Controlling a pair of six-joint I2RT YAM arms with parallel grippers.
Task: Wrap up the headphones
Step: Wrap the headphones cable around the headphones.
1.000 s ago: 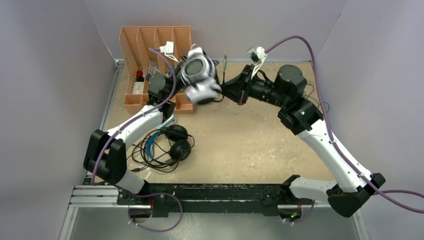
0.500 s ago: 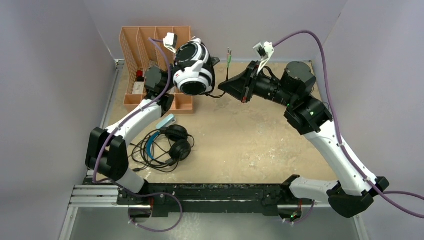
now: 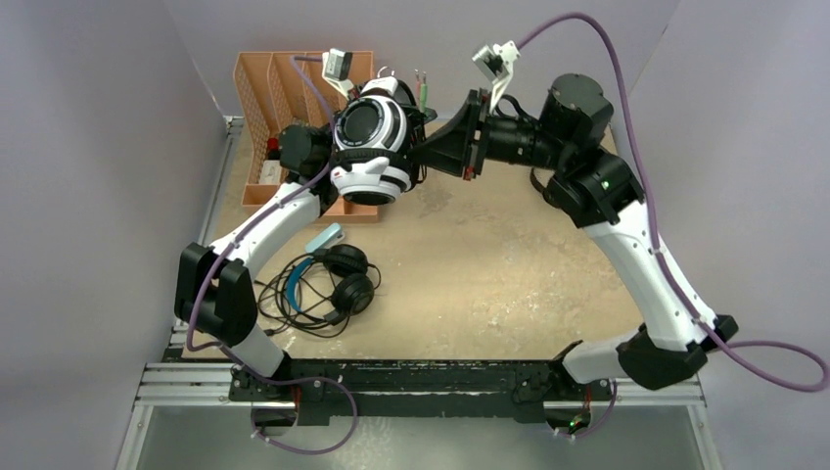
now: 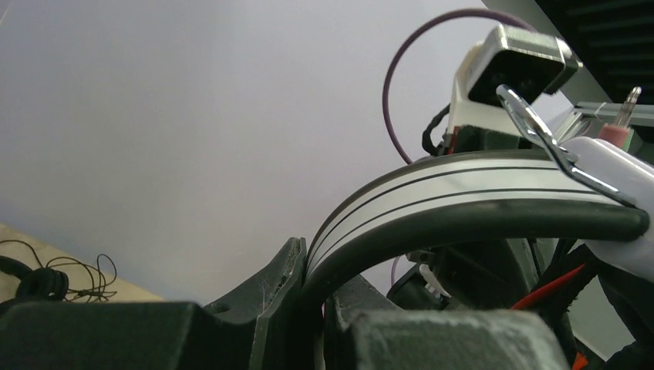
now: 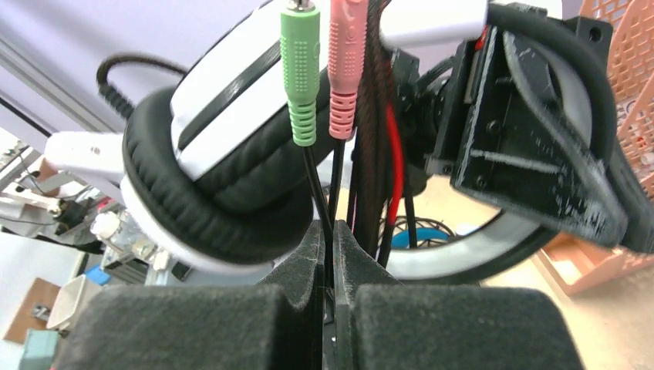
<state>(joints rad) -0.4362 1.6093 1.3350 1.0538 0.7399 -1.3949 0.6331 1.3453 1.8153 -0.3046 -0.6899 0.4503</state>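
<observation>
The white-and-black headset (image 3: 370,147) hangs in the air at the back left. My left gripper (image 4: 322,297) is shut on its striped headband (image 4: 463,189). My right gripper (image 3: 423,155) is right beside the ear cups, shut on the headset's thin black cable (image 5: 320,212) just below the green plug (image 5: 300,73) and pink plug (image 5: 344,69). More cable turns and a red wire run beside the ear cup (image 5: 208,169). The headset with the blue headband (image 3: 328,279) lies on the table with its cable loose. The slim all-black headset is mostly hidden; only a cable tangle (image 4: 73,274) and part of its black body show.
An orange file rack (image 3: 269,93) stands at the back left, just behind the raised headset. A small light blue object (image 3: 325,238) lies beside the blue headset. Grey walls close in the left, back and right sides.
The left arm has lifted and turned the white-and-black headset toward the back. The right gripper has swung left and up with the plugs, closing in on the ear cups.
</observation>
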